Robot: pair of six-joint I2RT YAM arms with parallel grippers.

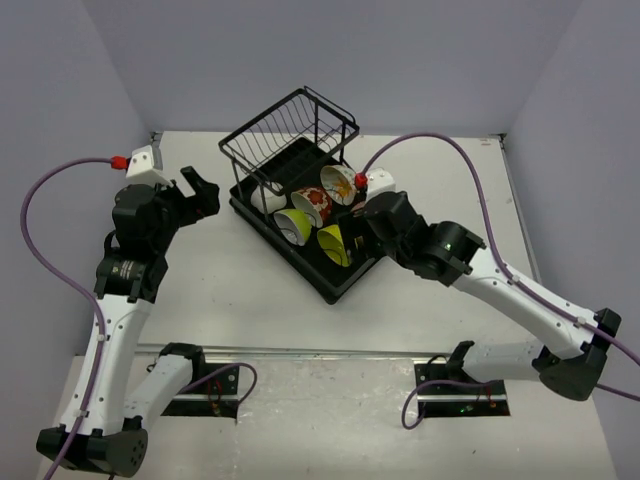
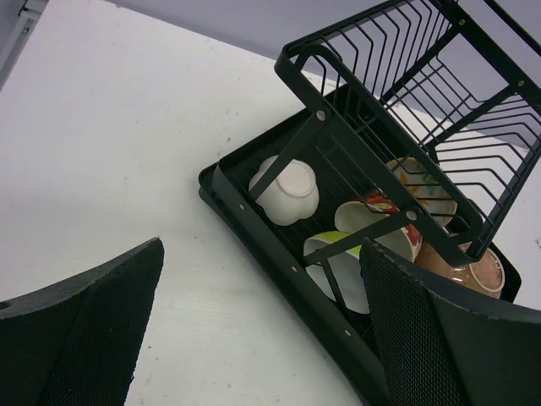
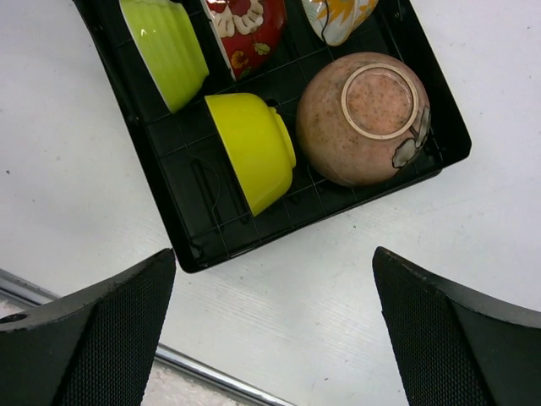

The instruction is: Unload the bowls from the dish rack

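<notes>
The black dish rack (image 1: pixel 289 260) lies slantwise mid-table, its raised wire basket (image 1: pixel 290 135) at the far end. In its tray are a white bowl (image 2: pixel 286 190), a lime-green bowl (image 3: pixel 165 46), a red patterned bowl (image 3: pixel 245 30), a white bowl with an orange pattern (image 3: pixel 338 17), a yellow-green bowl (image 3: pixel 254 148) on its side, and a larger tan-brown bowl (image 3: pixel 363 118) upside down. My left gripper (image 1: pixel 200 190) is open and empty, left of the rack. My right gripper (image 1: pixel 362 232) is open and empty, above the rack's near right end.
A metal strip (image 1: pixel 300 352) runs along the near edge of the white table. Purple cables (image 1: pixel 470 160) arc over both arms. Pale walls close the table's back and sides.
</notes>
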